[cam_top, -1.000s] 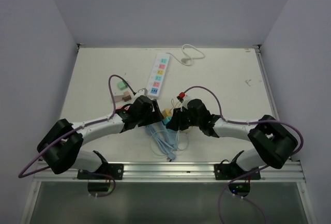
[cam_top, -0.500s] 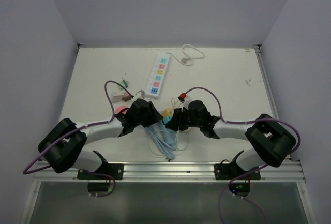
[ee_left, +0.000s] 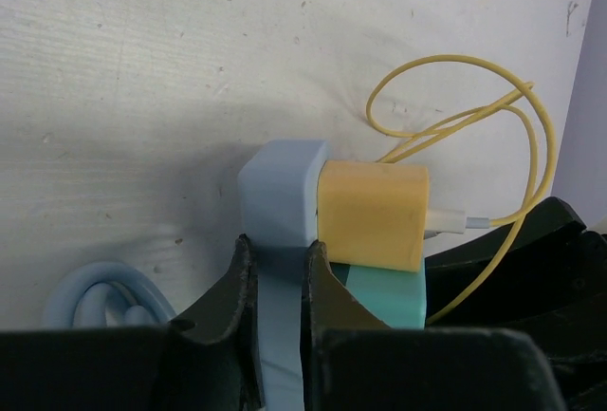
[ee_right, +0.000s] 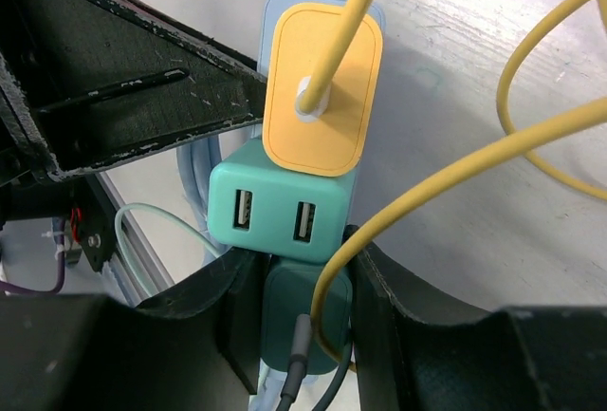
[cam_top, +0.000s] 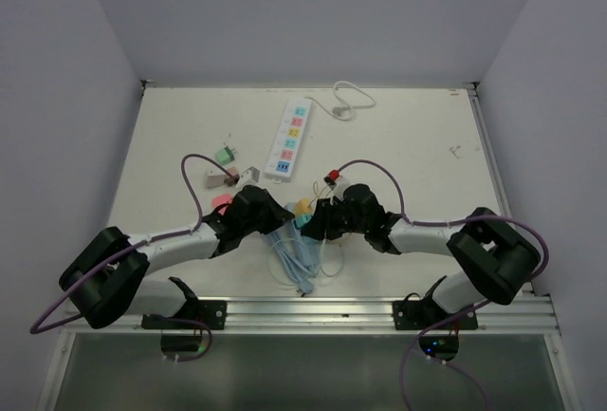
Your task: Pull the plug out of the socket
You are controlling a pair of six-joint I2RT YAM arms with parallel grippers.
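Note:
A light blue socket block (ee_left: pixel 280 193) lies on the table with three things plugged into its side. These are a yellow charger (ee_left: pixel 372 214), a teal USB charger (ee_right: pixel 280 212) and a dark teal plug (ee_right: pixel 303 326). My left gripper (ee_left: pixel 278 273) is shut on the blue socket block, one finger on each face. My right gripper (ee_right: pixel 305 257) is shut on the dark teal plug, with the yellow cable (ee_right: pixel 531 136) looping past its right finger. In the top view the two grippers meet at the cluster (cam_top: pixel 304 210) near the table's front centre.
A coiled blue cable (cam_top: pixel 299 259) lies just in front of the cluster. Farther back lies a white power strip (cam_top: pixel 291 138) with its cord. Small adapters, green (cam_top: pixel 224 155) and pink (cam_top: pixel 220 200), sit to the left, and the red-tipped piece (cam_top: pixel 332 178) by the right arm is its camera's cable connector.
My left gripper has closed from open onto the blue socket block, and the left arm's elbow has swung down and to the left. The right gripper has stayed on the plug.

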